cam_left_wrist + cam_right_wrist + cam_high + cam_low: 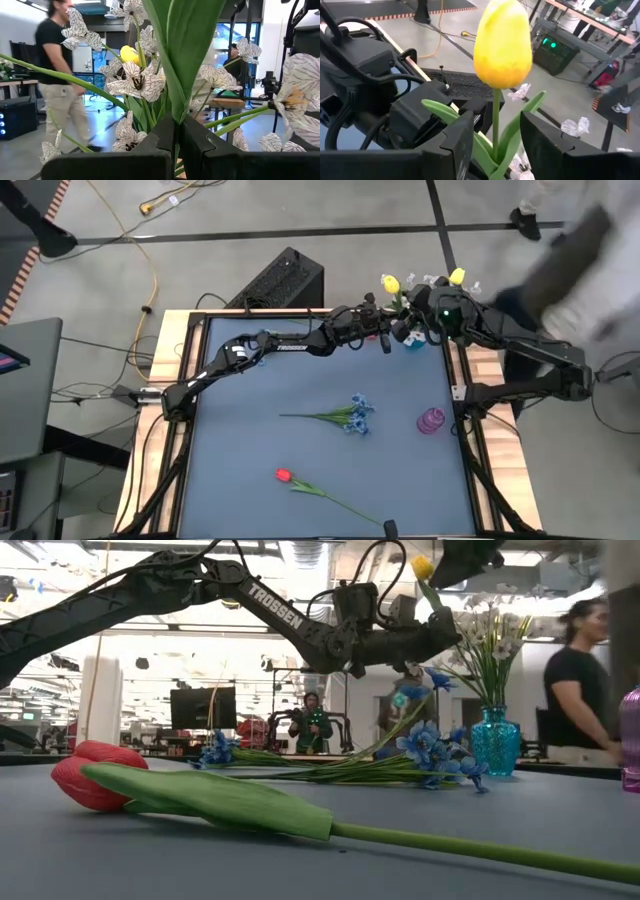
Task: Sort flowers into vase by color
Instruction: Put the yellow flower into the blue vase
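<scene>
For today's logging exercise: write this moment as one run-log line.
left gripper: shut on yellow tulip stem | right gripper: jaws astride stem | blue vase: white sprays | table: red tulip, blue flowers

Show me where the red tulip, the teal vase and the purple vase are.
red tulip (95, 775): low view, on the red bud.
teal vase (496, 743): low view, on its glass body.
purple vase (431, 421): high view, on its body.

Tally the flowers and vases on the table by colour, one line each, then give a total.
Yellow tulip-like artificial flowers: 2
Red tulip-like artificial flower: 1
Blue cluster artificial flower sprays: 1 bunch lying flat
White small-blossom spray: 1 bunch in the vase
Teal glass vase: 1
Purple glass vase: 1
Total: 7
</scene>
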Robot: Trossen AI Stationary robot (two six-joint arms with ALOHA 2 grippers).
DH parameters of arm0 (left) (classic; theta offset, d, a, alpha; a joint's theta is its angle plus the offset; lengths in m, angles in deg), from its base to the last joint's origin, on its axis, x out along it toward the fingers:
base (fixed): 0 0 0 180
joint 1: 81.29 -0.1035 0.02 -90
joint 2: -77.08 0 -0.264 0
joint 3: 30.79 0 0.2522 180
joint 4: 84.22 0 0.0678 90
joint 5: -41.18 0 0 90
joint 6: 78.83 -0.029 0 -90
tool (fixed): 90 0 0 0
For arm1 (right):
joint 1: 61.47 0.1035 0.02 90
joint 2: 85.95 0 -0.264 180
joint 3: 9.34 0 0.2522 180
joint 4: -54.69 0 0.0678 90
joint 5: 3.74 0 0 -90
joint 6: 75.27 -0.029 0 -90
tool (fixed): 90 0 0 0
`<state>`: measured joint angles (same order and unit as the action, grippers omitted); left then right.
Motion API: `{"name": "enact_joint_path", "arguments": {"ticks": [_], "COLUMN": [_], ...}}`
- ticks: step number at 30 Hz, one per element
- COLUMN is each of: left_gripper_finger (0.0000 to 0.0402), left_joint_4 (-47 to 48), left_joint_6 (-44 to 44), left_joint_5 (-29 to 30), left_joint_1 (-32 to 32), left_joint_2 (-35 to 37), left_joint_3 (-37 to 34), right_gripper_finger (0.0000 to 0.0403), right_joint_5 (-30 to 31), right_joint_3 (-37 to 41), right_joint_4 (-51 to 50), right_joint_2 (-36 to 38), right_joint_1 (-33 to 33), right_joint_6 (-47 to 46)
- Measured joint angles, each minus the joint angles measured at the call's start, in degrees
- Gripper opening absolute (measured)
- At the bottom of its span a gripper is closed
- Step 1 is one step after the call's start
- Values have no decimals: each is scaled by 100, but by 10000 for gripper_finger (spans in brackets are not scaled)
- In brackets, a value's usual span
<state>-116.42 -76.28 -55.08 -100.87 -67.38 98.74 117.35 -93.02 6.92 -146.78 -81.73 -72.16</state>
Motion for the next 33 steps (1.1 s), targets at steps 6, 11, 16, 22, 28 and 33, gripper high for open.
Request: {"name": "enact_joint_path", "arguments": {"ticks": [6, 11, 16, 22, 28, 33], "left_gripper_finger": [0, 0, 0, 0, 0, 16], "left_joint_4": [0, 4, 7, 15, 22, 43], "left_joint_6": [0, 0, 0, -39, -1, -127], "left_joint_5": [-2, -2, -2, -2, 55, 79], "left_joint_1": [0, -2, -2, -2, -1, -1], "left_joint_2": [0, 0, 0, 0, 0, 0], "left_joint_3": [0, 0, 0, 0, 0, 0], "right_gripper_finger": [175, 155, 117, 61, 25, 25], "right_joint_5": [-130, -126, 55, 224, 228, 377], "right_joint_3": [0, 0, 0, 0, 0, 0], "right_joint_4": [51, 49, 4, -23, -48, -183], "right_joint_2": [-192, -305, -288, -243, -246, -246], "right_joint_1": [-58, -58, -58, -58, -58, -57], "right_joint_6": [37, 39, 52, 56, 123, 132]}}
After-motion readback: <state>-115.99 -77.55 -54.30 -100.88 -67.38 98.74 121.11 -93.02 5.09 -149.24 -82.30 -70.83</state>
